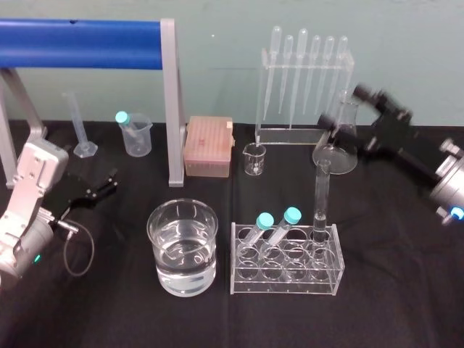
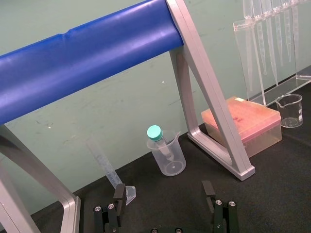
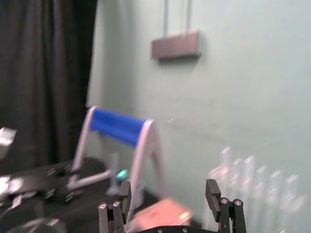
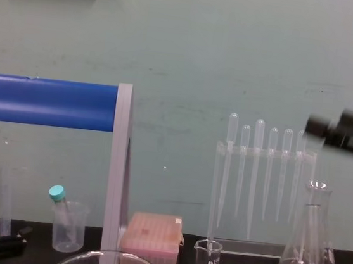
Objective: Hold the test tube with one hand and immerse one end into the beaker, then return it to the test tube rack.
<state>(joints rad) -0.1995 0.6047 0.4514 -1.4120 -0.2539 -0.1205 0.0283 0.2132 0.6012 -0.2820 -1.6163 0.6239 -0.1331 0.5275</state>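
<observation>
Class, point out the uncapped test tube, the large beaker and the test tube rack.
test tube (image 1: 322, 190): head view, middle of its shaft.
beaker (image 1: 162, 255): head view, left glass wall.
test tube rack (image 1: 288, 286): head view, front wall.

The left arm (image 1: 29, 196) wears pale silver-grey panels with a small teal light (image 1: 36, 259) and a thin grey cable (image 1: 76, 250) looped beside it. The right arm (image 1: 448, 181) is a silver cylinder, also lit teal. The left claw (image 2: 164, 191) and right claw (image 3: 167, 189) are black, with squared fingers (image 2: 119, 193) and silver screws (image 3: 102, 206) at their bases.
</observation>
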